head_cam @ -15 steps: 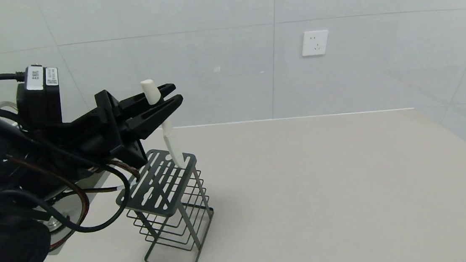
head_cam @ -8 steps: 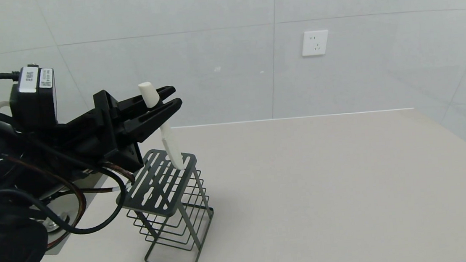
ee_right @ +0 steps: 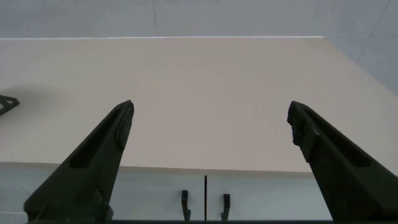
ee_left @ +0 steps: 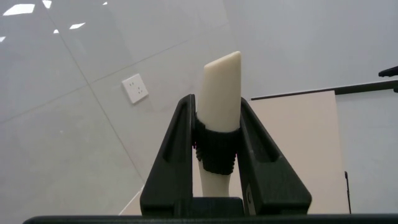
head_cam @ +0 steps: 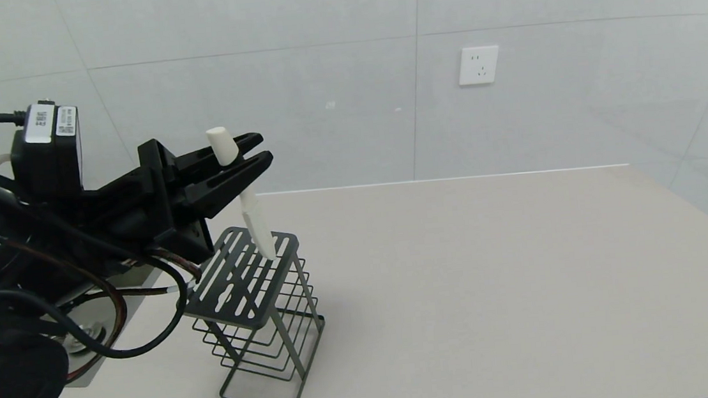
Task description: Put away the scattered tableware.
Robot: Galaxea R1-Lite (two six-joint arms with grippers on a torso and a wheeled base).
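Pale grey wall panels back a beige bench, and one white socket sits on the wall. We count one utensil. It is white, with a thick rounded handle at the top and a thinner, flat lower part. It stands nearly upright, leaning slightly. The left tool is clamped on it just below the handle's end, so the handle sticks up above the black fingers. In the left wrist view the utensil sits squeezed between the two ribbed pads of that tool.

The utensil's lower end meets the slotted top of one dark wire rack, near its far corner. We cannot tell whether the tip has gone into a slot. The rack stands on the bench toward the left, close to the near edge.

The right tool hangs spread wide with nothing between its fingers, above the bench's front edge. Below that edge are white cabinet doors with two small dark handles.
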